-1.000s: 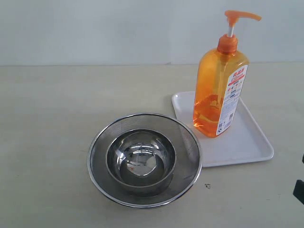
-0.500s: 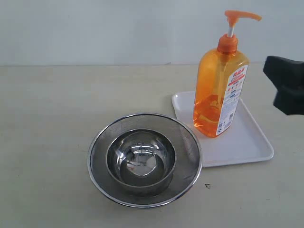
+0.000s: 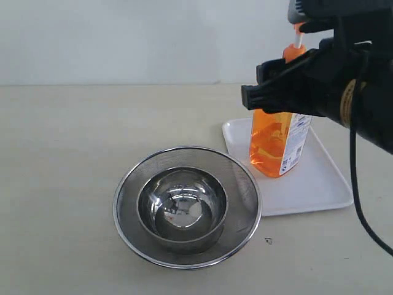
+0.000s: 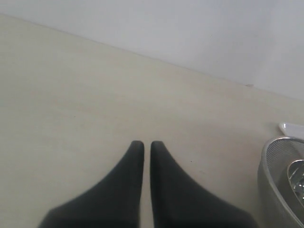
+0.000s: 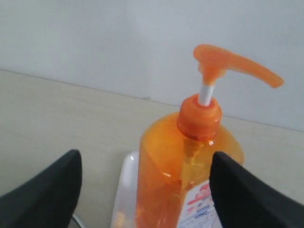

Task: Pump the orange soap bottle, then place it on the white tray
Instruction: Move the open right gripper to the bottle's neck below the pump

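The orange soap bottle (image 3: 274, 146) stands upright on the white tray (image 3: 316, 184). My right gripper (image 3: 255, 86) is level with the bottle's upper body, and its black arm hides the shoulder and pump head in the exterior view. In the right wrist view the bottle (image 5: 183, 175) rises between the wide-apart fingers of the right gripper (image 5: 146, 156), which is open. No contact shows. The pump head (image 5: 228, 61) is up on its white stem. My left gripper (image 4: 143, 144) is shut over bare table, holding nothing.
A steel mesh strainer (image 3: 124, 195) with a steel bowl (image 3: 182, 206) inside sits front left of the tray. Its rim (image 4: 278, 185) is beside the left gripper. A black cable (image 3: 356, 190) hangs from the right arm over the tray's right edge.
The right arm has swept in from the right edge, up and leftward, and now covers the bottle's upper half. Bottle, tray and bowls have not moved.
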